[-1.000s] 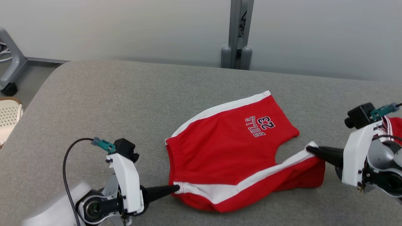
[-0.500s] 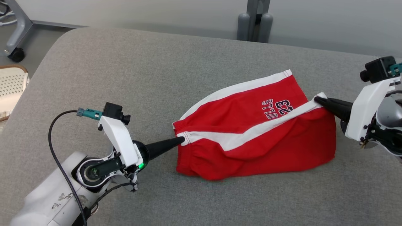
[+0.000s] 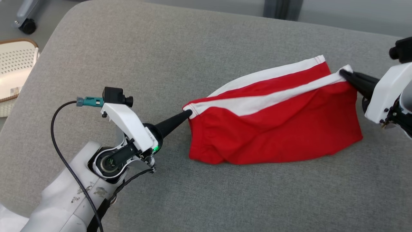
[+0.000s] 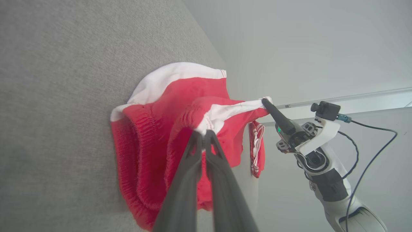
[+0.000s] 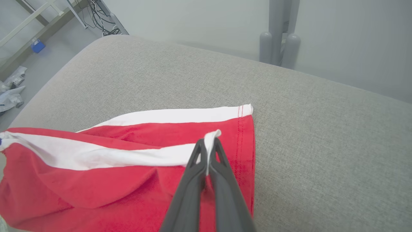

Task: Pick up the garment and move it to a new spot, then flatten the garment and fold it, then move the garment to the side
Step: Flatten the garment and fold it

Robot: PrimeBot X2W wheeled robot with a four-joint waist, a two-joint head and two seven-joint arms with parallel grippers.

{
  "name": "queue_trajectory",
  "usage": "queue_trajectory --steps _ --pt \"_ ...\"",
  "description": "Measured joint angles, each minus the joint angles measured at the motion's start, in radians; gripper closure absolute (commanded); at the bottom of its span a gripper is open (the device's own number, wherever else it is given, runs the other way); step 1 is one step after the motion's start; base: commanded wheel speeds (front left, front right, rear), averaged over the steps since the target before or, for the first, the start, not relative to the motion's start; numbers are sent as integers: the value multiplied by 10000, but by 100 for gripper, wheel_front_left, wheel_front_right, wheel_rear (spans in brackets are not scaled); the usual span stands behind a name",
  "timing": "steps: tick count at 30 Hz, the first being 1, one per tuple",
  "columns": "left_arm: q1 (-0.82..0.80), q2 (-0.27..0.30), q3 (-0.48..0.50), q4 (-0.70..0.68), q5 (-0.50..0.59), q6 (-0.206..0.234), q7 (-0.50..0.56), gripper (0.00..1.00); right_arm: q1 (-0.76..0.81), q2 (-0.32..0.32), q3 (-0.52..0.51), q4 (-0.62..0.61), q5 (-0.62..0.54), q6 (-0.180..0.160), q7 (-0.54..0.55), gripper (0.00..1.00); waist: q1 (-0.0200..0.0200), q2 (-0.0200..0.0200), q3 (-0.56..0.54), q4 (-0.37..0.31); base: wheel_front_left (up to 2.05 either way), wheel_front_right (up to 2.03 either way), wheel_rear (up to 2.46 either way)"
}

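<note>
Bright, soft, even light from overhead. A faint shadow lies under the garment (image 3: pixel 273 138) at its six o'clock edge. Wrist views bow at their edges; the head view is sharp.

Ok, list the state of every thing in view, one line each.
red shorts, folded partway over themselves, upper edge lifted, lower part resting on the table.
left gripper, shut on the waistband end of the white stripe.
right gripper, shut on the hem end of that stripe.
table, grey fabric top, bearing the shorts.
basket, beside the table's left edge, partly in view; contents unclear.
</note>
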Motion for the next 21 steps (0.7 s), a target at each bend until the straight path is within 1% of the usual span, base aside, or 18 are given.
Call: queue_trajectory --steps 4,9,21 --pt "-120 -295 303 25 332 0 -362 100 -376 44 217 249 -173 0 -337 100 0 0 240 178 0 0 0" --pt "-146 -585 529 148 644 0 -483 100 -848 113 614 667 -431 0 -566 100 0 0 509 403 0 0 0" --pt "-260 -1260 1024 209 1149 0 -949 100 -1567 276 1057 1453 -631 0 -1175 100 0 0 941 862 0 0 0"
